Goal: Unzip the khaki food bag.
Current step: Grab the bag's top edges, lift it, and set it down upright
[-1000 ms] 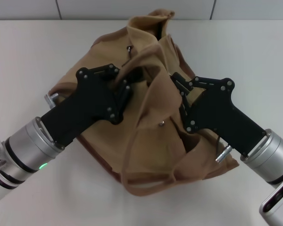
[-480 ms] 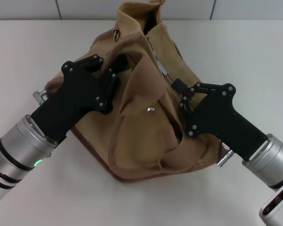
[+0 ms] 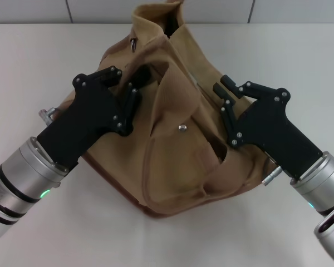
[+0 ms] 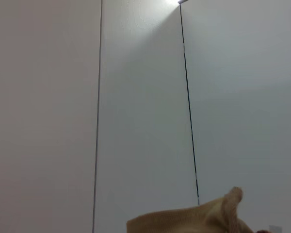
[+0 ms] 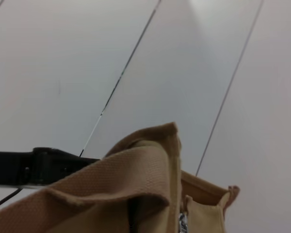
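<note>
Fingers of the left gripper press into the upper left fabric of the khaki food bag, apparently pinching it; the right gripper sits against the bag's right side, its finger gap not discernible. The bag lies slumped on the white table, between both grippers, silver snap facing up.

From the left wrist, only a tan fabric edge shows before a panelled wall.

From the right wrist, folded canvas and part of a zipper are seen.
</note>
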Controlling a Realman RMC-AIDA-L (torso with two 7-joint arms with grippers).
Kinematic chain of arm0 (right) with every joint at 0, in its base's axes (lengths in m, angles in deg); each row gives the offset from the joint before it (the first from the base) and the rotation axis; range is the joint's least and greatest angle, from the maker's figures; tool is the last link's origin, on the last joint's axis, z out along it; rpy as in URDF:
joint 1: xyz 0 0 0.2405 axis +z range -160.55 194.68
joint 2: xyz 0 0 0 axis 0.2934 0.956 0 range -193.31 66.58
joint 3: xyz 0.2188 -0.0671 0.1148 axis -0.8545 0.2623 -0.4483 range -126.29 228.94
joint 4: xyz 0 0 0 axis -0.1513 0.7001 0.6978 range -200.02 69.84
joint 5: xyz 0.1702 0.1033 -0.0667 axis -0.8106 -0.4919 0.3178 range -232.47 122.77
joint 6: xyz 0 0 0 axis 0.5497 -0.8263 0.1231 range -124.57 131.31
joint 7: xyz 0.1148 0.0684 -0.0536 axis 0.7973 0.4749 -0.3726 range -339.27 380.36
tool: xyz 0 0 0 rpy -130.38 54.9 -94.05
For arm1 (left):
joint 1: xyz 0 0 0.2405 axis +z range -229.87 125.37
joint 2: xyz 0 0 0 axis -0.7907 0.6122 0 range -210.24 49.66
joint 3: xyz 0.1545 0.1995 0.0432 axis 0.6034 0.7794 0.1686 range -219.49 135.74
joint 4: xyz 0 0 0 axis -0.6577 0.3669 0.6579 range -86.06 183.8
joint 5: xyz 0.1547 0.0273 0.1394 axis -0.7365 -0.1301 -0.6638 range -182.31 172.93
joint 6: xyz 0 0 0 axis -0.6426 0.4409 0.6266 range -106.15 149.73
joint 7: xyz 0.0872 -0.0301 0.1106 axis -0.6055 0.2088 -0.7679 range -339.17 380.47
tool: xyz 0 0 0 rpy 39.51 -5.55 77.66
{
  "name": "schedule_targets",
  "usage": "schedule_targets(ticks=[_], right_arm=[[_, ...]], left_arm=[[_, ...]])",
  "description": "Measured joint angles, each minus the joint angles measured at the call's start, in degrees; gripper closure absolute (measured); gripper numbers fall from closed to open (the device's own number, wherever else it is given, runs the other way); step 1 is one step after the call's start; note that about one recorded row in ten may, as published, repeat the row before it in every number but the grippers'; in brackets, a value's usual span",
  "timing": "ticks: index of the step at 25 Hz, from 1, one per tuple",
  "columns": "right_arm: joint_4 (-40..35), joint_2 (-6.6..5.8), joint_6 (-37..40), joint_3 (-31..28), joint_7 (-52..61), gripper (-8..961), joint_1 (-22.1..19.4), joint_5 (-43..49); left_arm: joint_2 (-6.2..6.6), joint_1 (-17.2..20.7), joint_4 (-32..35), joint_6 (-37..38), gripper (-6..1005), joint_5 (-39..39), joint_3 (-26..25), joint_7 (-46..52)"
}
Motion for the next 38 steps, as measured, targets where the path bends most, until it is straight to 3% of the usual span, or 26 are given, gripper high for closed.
schedule_targets(ticks=[3,4,7,9,10,11,12,14,20,21,28,38], right_arm=[[-0.5,-0.15,0.2,0.0,6.2,914,0.1,0.0],[-1.7,-0.44,1.8,0.2,13.8,911,0.3,0.3],[-4.7,-0.58,5.0,0.5,23.9,807,0.4,0.5],[-12.0,-0.61,9.8,0.9,42.2,737,0.7,0.5],[-12.0,-0.61,9.8,0.9,42.2,690,0.7,0.5],[-17.0,-0.62,12.7,1.3,54.8,642,0.8,0.6],[-17.0,-0.62,12.7,1.3,54.8,595,0.8,0.6],[-23.2,-0.68,15.3,1.7,70.8,500,0.6,0.6],[-29.4,-0.98,16.4,2.6,90.9,488,0.2,0.7],[-30.6,-1.51,16.5,3.8,96.7,490,-0.2,0.7],[-31.1,-2.61,16.3,5.6,101.8,504,-1.3,0.7],[-31.3,-2.65,16.8,4.2,101.4,524,-4.1,-0.4]], left_arm=[[0.0,0.1,0.0,0.0,925,0.0,0.1,0.0],[0.0,0.2,0.0,0.0,925,0.0,0.1,0.0],[0.0,0.2,0.0,-0.1,925,-0.1,0.3,0.0],[0.0,0.2,0.0,-0.1,925,-0.1,0.5,0.0],[0.0,0.2,0.0,-0.1,925,-0.1,0.5,0.0],[0.0,0.2,0.0,-0.1,925,-0.2,0.6,0.0],[0.0,0.2,0.2,-0.2,925,-0.2,0.7,0.0],[0.0,0.2,0.4,-0.2,925,-0.2,1.6,0.0],[0.0,-0.6,0.6,-0.3,925,-0.2,5.9,-0.4],[0.0,-1.0,0.6,-0.4,925,-0.2,7.3,-0.5],[-0.01,-0.9,1.7,-0.7,925,0.0,7.3,-0.7],[0.39,2.8,10.0,-0.5,930,0.2,-6.2,0.0]])
